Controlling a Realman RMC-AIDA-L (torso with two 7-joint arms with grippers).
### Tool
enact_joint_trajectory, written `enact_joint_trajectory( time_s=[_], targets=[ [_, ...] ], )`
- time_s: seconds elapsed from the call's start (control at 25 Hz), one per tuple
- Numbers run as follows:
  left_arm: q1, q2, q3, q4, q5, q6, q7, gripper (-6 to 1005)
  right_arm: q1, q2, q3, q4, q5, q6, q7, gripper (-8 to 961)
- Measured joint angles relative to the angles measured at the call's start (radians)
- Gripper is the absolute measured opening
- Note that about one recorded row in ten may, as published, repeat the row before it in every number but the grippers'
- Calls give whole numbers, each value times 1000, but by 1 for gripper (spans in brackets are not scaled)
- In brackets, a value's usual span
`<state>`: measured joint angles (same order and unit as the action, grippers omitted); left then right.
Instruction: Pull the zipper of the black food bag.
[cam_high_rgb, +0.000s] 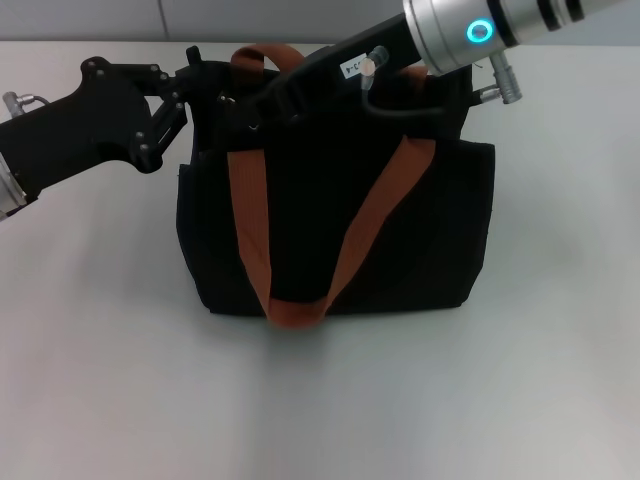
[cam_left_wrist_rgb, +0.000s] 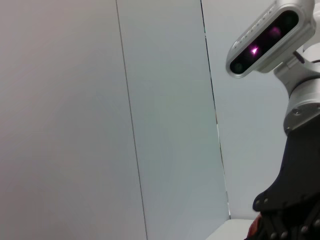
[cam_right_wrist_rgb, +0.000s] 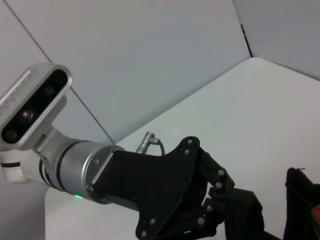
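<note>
While two grippers meet at one black food bag (cam_high_rgb: 420, 230), their grip cannot be told.

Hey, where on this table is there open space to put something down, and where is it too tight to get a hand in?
Open table runs in front of the black food bag, and along both its sides, left under the left arm and right toward the table edge. It is crowded at the bag's top edge, where the left tool and right tool meet by the orange strap.

Both arms reach inward, left end effector (cam_high_rgb: 205, 95) meeting right end effector (cam_high_rgb: 250, 110).
</note>
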<state>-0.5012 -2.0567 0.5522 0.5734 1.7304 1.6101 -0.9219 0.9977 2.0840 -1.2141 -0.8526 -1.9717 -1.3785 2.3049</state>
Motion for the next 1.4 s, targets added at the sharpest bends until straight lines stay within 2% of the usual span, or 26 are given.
enact_joint_trajectory(
  time_s=[0.88,1.4],
  targets=[
    [21,3,-24,1,-9,-8,6,55,-24,-2,-10,-106,-128,-29,124,32],
    [33,4,-26,-1,-12,-12,11,63,-110,-1,-10,-304,-253,-93,251,50]
  ],
)
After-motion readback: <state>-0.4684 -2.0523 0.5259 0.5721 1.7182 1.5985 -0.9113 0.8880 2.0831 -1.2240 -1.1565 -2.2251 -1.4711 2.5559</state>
